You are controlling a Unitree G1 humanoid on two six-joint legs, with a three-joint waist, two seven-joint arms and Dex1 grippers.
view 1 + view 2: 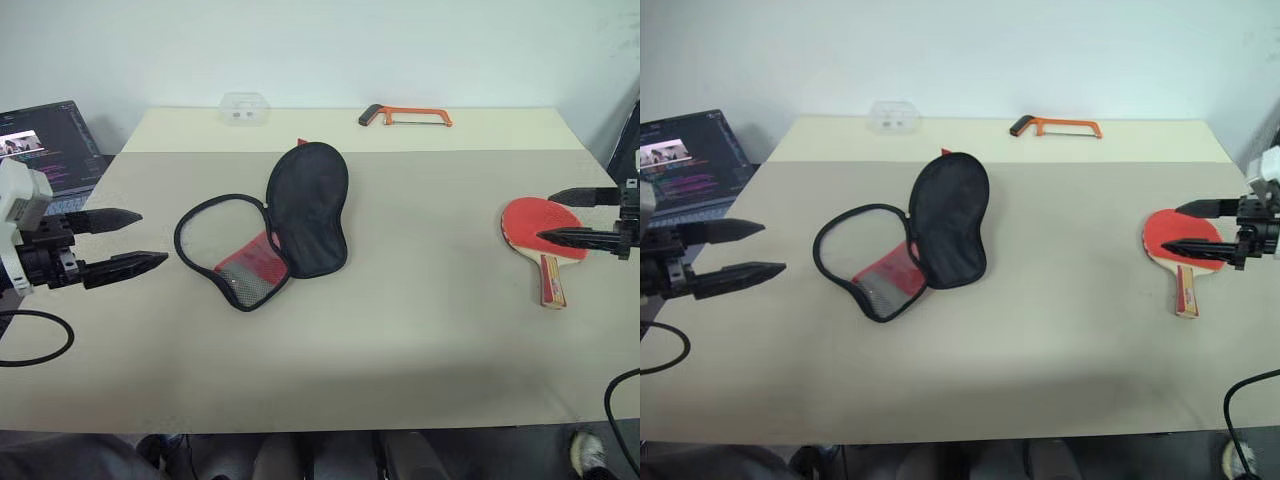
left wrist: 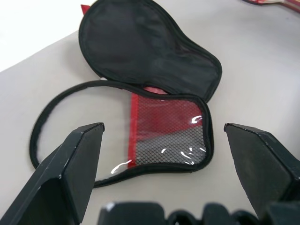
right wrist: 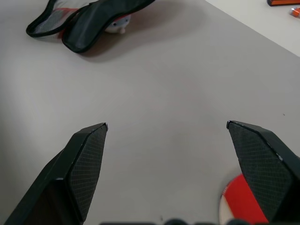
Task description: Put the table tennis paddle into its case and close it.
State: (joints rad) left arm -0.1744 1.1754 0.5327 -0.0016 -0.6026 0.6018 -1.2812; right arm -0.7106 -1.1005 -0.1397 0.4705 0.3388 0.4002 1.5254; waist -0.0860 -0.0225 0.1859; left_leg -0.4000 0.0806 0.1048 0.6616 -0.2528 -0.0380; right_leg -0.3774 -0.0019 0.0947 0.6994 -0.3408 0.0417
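My left gripper [image 1: 140,240] hovers over the worktop [image 1: 400,320] at its left edge, jaws spread, holding nothing. My right gripper [image 1: 545,216] hangs over the table tennis paddle [image 1: 540,232] near the right edge, jaws spread, clear of it. The paddle lies flat, red face up. The case [image 1: 275,225] lies unzipped mid-worktop, black flap folded back, mesh panel up.
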